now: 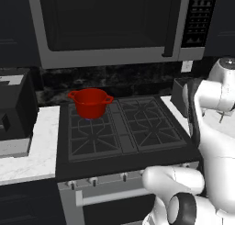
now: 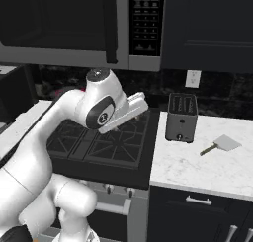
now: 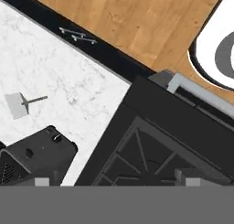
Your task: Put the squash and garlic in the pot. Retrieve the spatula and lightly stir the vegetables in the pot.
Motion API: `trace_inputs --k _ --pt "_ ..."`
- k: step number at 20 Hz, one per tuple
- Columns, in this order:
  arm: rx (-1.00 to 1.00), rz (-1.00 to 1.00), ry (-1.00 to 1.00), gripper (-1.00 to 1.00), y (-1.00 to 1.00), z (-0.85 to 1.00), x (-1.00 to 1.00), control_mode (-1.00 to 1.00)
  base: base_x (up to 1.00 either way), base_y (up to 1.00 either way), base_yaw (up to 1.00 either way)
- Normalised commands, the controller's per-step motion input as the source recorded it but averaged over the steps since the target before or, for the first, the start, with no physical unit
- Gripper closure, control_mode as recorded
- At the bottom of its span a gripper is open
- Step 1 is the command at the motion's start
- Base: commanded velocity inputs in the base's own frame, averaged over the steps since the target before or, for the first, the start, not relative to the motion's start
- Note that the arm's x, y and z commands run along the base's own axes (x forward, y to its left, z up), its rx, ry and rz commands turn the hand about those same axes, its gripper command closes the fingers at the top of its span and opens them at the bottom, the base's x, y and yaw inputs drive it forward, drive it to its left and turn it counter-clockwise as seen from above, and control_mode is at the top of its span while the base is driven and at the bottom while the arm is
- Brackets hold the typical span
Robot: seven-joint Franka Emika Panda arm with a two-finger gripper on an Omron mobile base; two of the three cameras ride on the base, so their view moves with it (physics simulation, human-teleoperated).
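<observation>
Pot [image 1: 91, 102], red and glossy, is seen on the back left burner of the stove [image 1: 137, 127]; nothing can be made out inside it. Squash and garlic are not identified. The spatula [image 2: 221, 145] is laid on the marble bench [image 2: 197, 167] right of the toaster [image 2: 181, 117], well apart from the pot. The jaws are spread. Vegetables should be located first, judging by the task order.
</observation>
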Motion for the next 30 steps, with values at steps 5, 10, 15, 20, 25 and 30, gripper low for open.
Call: trace_inputs --k 5,10,15,20,25,30 --pt "0.18 -0.45 -0.26 -1.00 -0.71 -0.11 0.03 -1.00 0.00 0.00 0.00" --pt "0.12 -0.60 -0.03 -1.00 -0.53 -0.27 0.22 -1.00 0.00 0.00 0.00" --pt "0.21 -0.49 -0.05 -1.00 -0.30 -0.45 0.31 -1.00 0.00 0.00 0.00" --pt "0.27 -0.40 -0.05 -1.00 -0.12 -0.34 0.66 -1.00 0.00 0.00 0.00" --pt "0.16 -0.41 0.00 -1.00 0.00 -0.33 0.91 -1.00 0.00 0.00 0.00" --pt "0.09 -0.43 0.00 -1.00 0.00 -0.49 0.98 -1.00 0.00 0.00 0.00"
